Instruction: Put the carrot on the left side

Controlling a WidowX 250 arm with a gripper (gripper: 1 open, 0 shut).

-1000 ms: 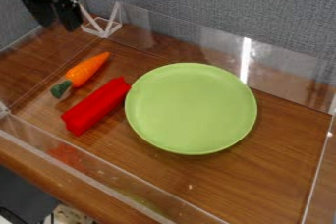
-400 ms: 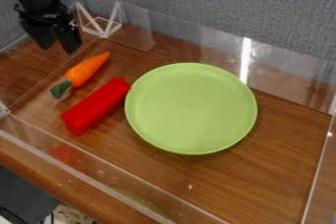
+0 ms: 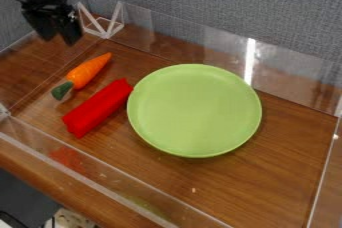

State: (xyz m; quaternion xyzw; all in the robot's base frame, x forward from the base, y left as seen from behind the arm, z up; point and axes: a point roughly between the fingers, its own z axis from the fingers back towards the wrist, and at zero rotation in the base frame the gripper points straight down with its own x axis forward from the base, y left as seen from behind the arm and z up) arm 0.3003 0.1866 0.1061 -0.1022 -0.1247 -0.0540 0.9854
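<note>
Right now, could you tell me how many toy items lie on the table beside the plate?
2: the carrot left of the green plate, and the red block just below it, beside the plate's rim.

The carrot (image 3: 83, 73) is a small orange tapered toy with a dark green stem end, lying flat and diagonal, stem end toward the lower left.

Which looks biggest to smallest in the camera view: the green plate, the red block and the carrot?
1. Green plate, clearly the largest.
2. Red block, longer and thicker than the carrot.
3. Carrot, the smallest.
Block and carrot lie side by side at similar distance from the camera, so that ranking holds.
</note>
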